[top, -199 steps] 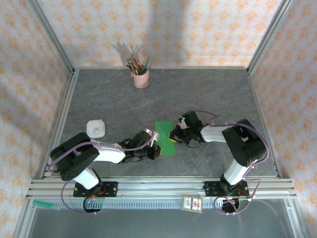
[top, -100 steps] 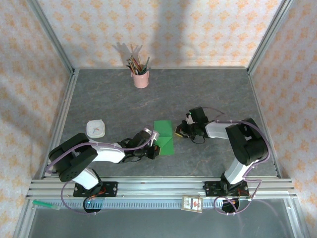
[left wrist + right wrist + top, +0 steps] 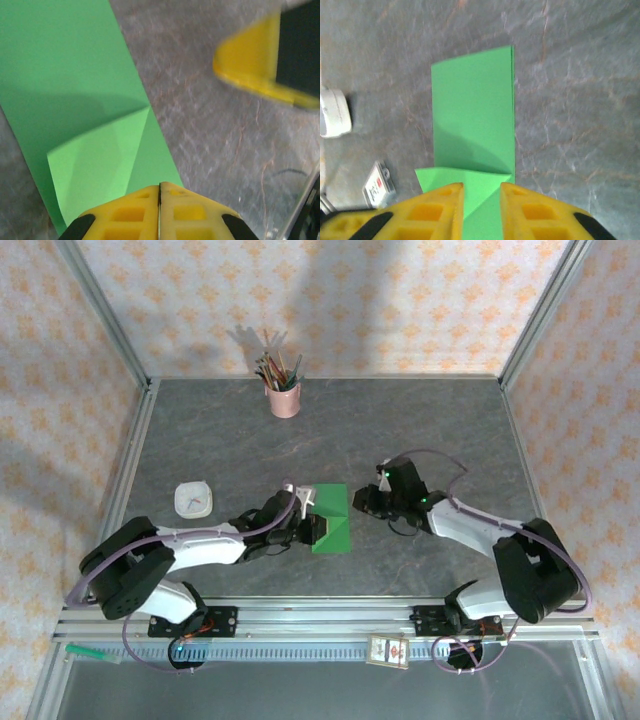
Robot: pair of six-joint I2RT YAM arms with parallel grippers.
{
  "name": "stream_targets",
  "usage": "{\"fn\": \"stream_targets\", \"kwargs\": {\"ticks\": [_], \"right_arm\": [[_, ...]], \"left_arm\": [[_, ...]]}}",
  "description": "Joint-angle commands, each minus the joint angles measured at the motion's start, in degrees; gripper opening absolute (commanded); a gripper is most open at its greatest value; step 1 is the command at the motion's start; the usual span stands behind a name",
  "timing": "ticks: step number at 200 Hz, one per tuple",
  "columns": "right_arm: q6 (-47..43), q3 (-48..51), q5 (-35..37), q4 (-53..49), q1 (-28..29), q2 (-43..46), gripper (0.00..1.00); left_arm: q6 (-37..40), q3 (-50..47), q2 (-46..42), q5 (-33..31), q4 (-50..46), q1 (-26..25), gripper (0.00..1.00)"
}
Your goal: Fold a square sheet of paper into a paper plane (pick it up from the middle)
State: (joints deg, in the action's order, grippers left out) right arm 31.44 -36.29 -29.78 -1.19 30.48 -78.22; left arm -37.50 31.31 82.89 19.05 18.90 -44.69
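Observation:
The square sheet of paper (image 3: 334, 510) lies flat on the grey table as a narrow bright green strip. One of its corners is folded over into a triangular flap (image 3: 475, 182), also seen as the flap (image 3: 100, 160) in the left wrist view. My left gripper (image 3: 316, 529) is shut, its tips (image 3: 160, 187) hovering over the strip's lower left edge with nothing seen between them. My right gripper (image 3: 362, 503) stands just right of the sheet. In the right wrist view it (image 3: 481, 189) is open over the flap, and green paper (image 3: 472, 115) shows in the gap.
A pink cup of pens (image 3: 284, 398) stands at the back of the table. A white round-cornered object (image 3: 193, 500) lies left of the arms' tips. A small white card (image 3: 388, 650) sits on the front rail. Metal frame posts and patterned walls enclose the table.
My right gripper let go of the paper's right edge, drew back to the right and opened its jaws. The left gripper rose off the sheet and stayed shut.

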Motion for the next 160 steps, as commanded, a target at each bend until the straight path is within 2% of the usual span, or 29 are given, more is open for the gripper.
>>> {"fn": "stream_targets", "kwargs": {"ticks": [1,35,72,125,160], "right_arm": [[0.62,0.7,4.05,-2.9,2.61,1.31,0.31],[2.06,0.63,5.96,-6.15,6.85,1.74,0.37],[7.61,2.11,7.75,-6.63,12.12,2.54,0.47],[14.14,5.4,7.16,-0.67,17.56,0.9,0.48],[14.61,6.34,9.3,-0.72,18.29,-0.13,0.48]], "left_arm": [[1.45,3.81,3.75,-0.59,-1.29,1.47,0.07],[3.38,6.06,8.92,-1.18,-2.2,2.88,0.02],[2.97,4.72,12.79,-1.35,-0.25,3.55,0.0],[0.11,0.9,15.28,-0.78,4.59,3.63,0.0],[0.14,0.16,15.2,-0.67,4.97,3.57,0.0]]}}
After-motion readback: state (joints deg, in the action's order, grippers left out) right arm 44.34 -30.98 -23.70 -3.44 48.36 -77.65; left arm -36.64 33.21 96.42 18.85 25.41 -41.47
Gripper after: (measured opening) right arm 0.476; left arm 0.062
